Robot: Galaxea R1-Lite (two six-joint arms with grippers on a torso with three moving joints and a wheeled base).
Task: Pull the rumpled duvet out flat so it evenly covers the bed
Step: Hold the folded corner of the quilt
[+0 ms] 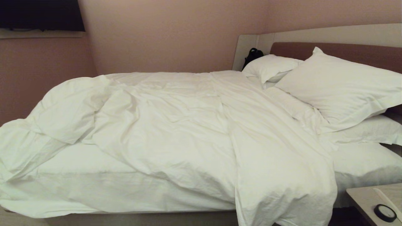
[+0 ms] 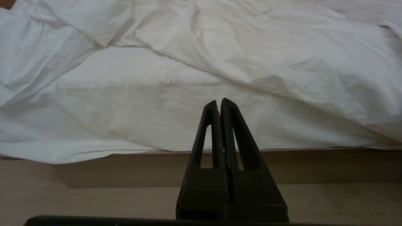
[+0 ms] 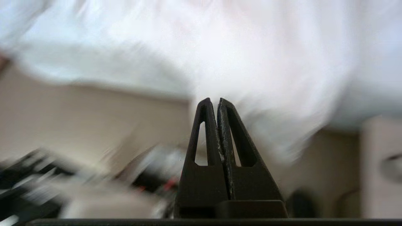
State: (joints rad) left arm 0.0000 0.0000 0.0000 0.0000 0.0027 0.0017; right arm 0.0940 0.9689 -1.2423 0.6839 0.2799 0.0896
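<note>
On the bed [image 1: 370, 163], the duvet [image 1: 176, 131] lies bunched and skewed: heaped toward the foot end at the robot's left, with one fold spilling over the near side at right-centre and bare sheet [image 1: 103, 185] showing between. Pillows [image 1: 339, 88] are stacked at the headboard. Neither arm appears in the head view. Left claw [image 2: 219, 102]: fingers pressed together, empty, aimed at the bare sheet. Right claw [image 3: 213, 101]: fingers together, empty, facing the overhanging fold, apart from it. Judgement: the right arm is nearer that fold; its claw must open before gripping.
</note>
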